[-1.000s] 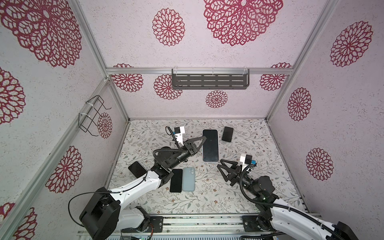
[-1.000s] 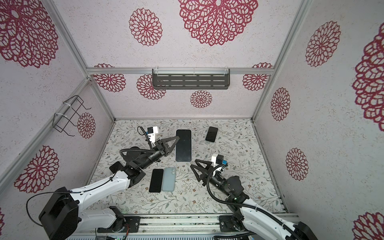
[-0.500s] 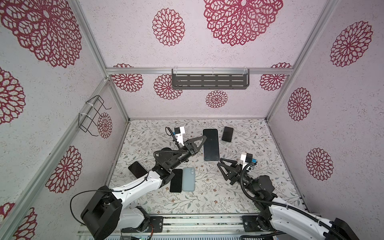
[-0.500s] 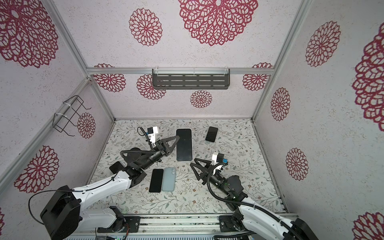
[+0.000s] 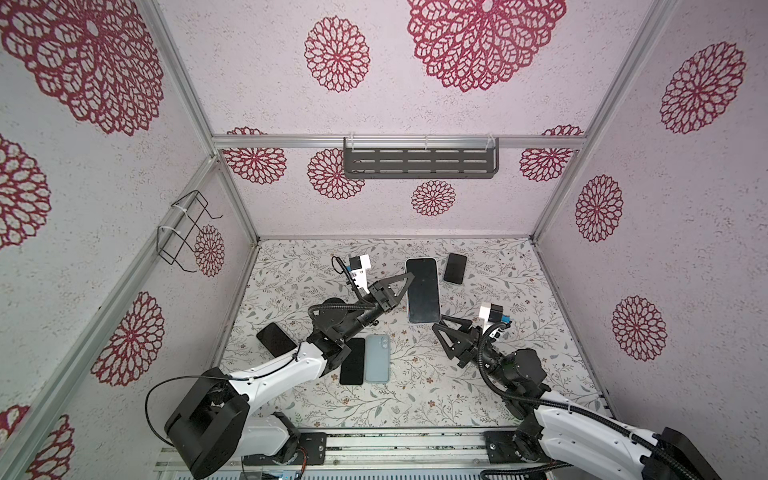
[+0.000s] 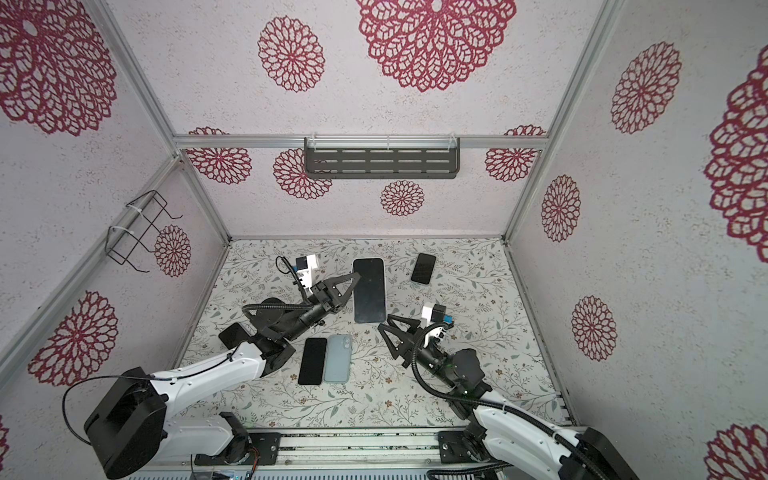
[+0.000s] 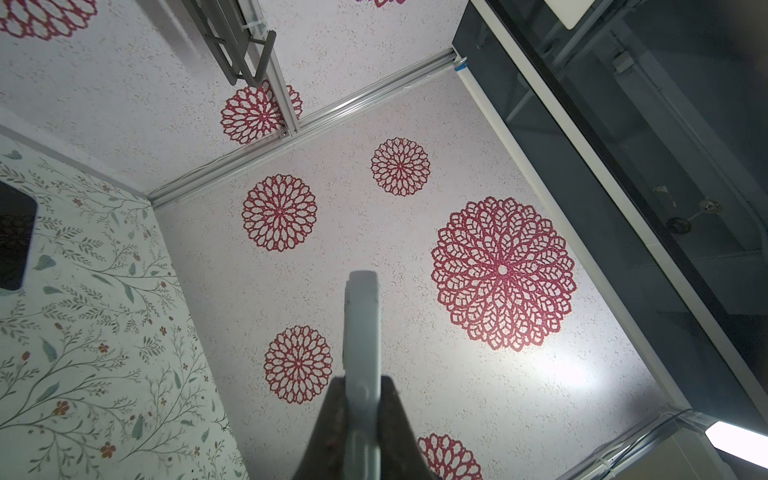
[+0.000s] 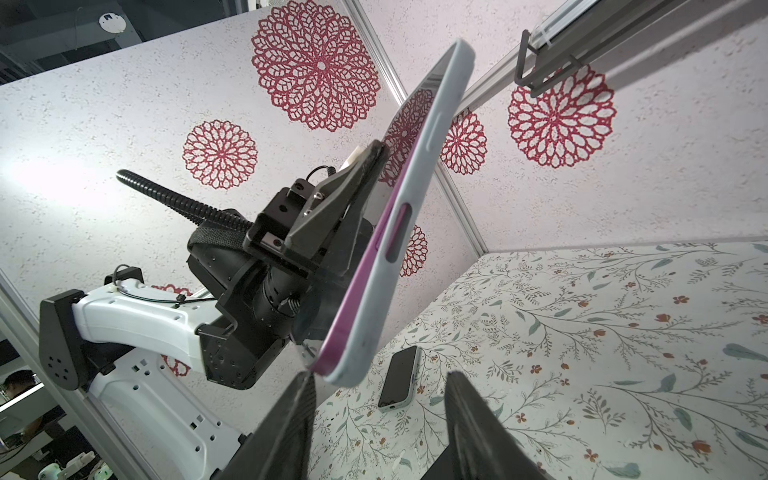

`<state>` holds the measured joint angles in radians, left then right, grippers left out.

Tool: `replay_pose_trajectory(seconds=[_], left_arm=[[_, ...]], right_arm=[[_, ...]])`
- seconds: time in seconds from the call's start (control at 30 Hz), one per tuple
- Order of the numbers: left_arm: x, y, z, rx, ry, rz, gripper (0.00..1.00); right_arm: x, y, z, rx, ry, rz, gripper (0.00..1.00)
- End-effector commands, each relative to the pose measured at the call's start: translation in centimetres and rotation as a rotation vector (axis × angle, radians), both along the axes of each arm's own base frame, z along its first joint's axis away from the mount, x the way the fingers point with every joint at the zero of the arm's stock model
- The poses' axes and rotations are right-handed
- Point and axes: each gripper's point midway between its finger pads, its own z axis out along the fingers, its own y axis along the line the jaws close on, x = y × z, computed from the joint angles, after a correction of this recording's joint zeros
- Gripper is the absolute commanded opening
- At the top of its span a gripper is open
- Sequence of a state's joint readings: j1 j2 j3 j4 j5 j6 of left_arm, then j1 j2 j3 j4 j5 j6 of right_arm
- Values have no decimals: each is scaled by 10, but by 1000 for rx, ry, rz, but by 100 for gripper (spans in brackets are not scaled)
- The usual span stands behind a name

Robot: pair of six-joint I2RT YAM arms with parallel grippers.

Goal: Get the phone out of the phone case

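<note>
A phone (image 5: pixel 422 291) (image 6: pixel 369 291) with a dark screen hangs above the floral table, held at its left long edge by my left gripper (image 5: pixel 402 283) (image 6: pixel 348 283). The right wrist view shows a magenta phone (image 8: pixel 365 266) inside a pale grey phone case (image 8: pixel 395 291). The left gripper (image 8: pixel 365 166) is shut on both faces. The left wrist view shows only the case's edge (image 7: pixel 361 324) between the left gripper's (image 7: pixel 361 399) fingers. My right gripper (image 5: pixel 438 323) (image 6: pixel 384 322) (image 8: pixel 380 378) stands open at the phone's near corner, which sits just inside one fingertip (image 8: pixel 305 380).
A black phone (image 5: pixel 352 360) and a blue-grey one (image 5: pixel 377 358) lie side by side near the front. Another black phone (image 5: pixel 274 338) lies at the left wall, and a small one (image 5: pixel 455 268) (image 8: pixel 399 376) at the back. A shelf (image 5: pixel 419 163) and wire basket (image 5: pixel 183 232) hang on the walls.
My right gripper has stayed almost still at the phone's near corner. The left gripper still holds the phone in almost the same place.
</note>
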<state>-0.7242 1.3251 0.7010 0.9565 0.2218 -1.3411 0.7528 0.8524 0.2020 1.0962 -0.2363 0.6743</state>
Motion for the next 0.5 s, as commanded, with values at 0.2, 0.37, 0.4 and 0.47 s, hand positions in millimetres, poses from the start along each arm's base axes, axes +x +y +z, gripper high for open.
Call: replay_pose_trajectory(seconds=[0.2, 0.37, 0.4, 0.47], left_arm=[[-12, -2, 17, -86, -57, -34, 0], [-16, -6, 19, -96, -64, -50, 0], [-17, -7, 20, -96, -65, -55, 0], [-20, -9, 19, -95, -63, -60, 0]], right_arm=[[0, -3, 31, 76, -63, -14, 52], [7, -5, 28, 69, -48, -38, 51], [8, -6, 28, 72, -46, -43, 51], [12, -9, 28, 77, -36, -54, 50]])
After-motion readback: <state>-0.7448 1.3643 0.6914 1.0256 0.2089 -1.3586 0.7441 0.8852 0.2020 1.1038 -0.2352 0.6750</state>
